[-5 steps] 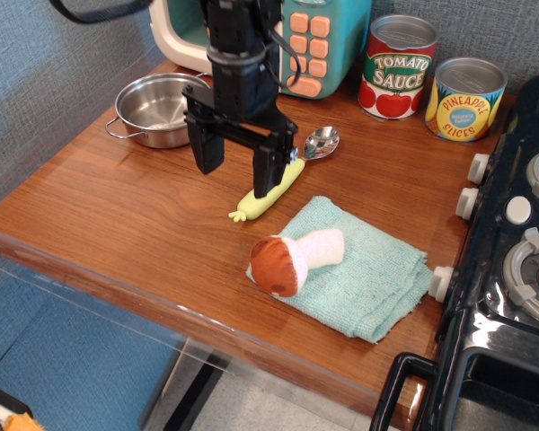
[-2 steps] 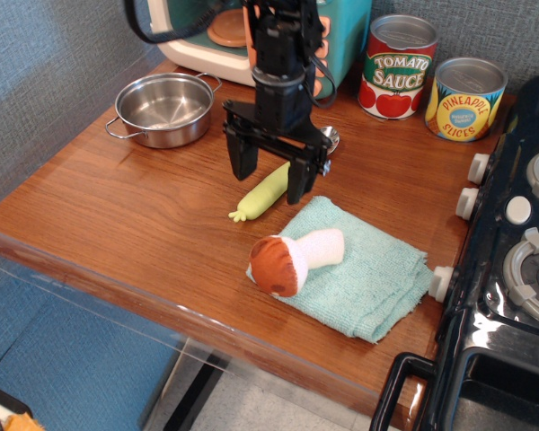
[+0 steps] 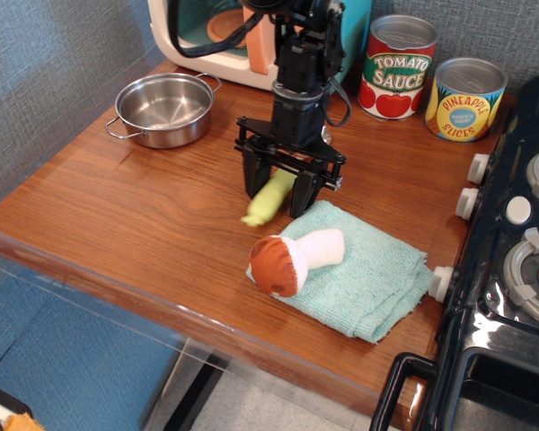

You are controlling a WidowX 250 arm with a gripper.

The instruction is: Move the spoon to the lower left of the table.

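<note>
The spoon's pale yellow-green handle lies on the reddish-brown table, just left of a folded green cloth, and looks blurred. Its silver bowl is hidden behind the arm. My gripper is lowered onto the table with its two black fingers straddling the handle, one on each side. The jaws still stand apart, so the gripper is open around the handle.
A plush mushroom lies on the green cloth. A steel pot sits at the back left, a toy oven behind the arm, two cans at the back right, and a black toy stove on the right.
The gripper has moved right and down, from above the handle to straddling it at table level. The handle's tip has shifted slightly and is now blurred.
</note>
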